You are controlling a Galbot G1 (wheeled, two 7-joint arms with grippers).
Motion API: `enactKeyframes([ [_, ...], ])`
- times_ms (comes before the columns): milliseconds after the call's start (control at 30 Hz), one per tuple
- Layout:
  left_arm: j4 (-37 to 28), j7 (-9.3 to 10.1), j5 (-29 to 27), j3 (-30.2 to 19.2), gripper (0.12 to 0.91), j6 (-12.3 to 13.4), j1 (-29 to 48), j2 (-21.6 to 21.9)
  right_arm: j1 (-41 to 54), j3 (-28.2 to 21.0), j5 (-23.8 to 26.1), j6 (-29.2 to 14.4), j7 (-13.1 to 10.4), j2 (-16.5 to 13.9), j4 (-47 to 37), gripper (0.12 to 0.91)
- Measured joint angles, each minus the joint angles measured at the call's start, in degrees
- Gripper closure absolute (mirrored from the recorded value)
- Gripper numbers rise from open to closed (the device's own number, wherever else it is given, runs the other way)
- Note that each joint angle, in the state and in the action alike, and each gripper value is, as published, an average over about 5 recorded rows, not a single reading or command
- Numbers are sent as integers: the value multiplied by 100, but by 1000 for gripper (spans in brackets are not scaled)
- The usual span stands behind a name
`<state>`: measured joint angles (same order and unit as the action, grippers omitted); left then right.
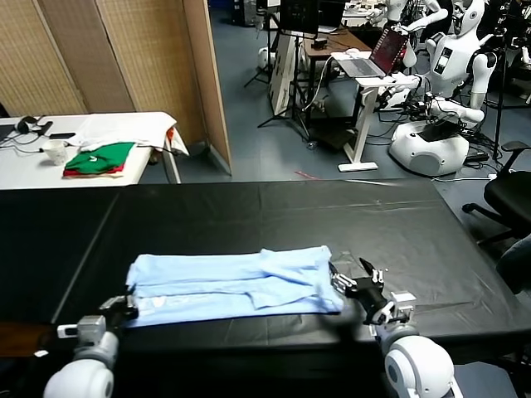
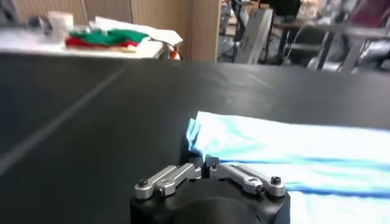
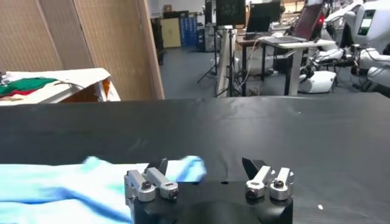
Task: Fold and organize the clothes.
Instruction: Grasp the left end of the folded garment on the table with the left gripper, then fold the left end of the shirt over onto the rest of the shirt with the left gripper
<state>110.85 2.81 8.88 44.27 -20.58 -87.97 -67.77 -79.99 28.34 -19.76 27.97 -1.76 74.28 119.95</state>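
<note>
While the pale sky-blue thin-fabric T-shirt point(image 1: 232, 283) lies as a long folded band, my left tool point(image 2: 206, 165) is pinched shut on its near corner and my right tool point(image 3: 206, 171) gapes empty beside the other end, crosswise folds remaining.

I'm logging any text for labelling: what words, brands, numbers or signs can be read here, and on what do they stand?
No text can be read in any view.
Pale sky-blue thin-fabric T-shirt on the black-covered table: faint white marks near its front-left edge, too blurred to read.
Open laptop on the far desk: reddish screen, too small to read.
White humanoid robot in the background: dark chest panel, nothing legible.
</note>
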Motion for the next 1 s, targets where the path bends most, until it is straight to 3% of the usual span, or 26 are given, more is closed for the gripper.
enactKeyframes([
  [200, 110, 55, -153, 502, 859, 123, -262, 606, -63, -39, 23, -3, -13, 93, -2, 118],
  [400, 453, 59, 430, 570, 859, -55, -282, 682, -168, -30, 144, -2, -20, 188, 66, 118],
  [767, 1044, 168, 2008, -604, 859, -583, 154, 16, -662, 242, 472, -80, -13, 378, 304, 118],
  [1000, 1125, 224, 2324, -1520, 859, -665, 475, -350, -841, 363, 650, -96, -3, 512, 323, 118],
])
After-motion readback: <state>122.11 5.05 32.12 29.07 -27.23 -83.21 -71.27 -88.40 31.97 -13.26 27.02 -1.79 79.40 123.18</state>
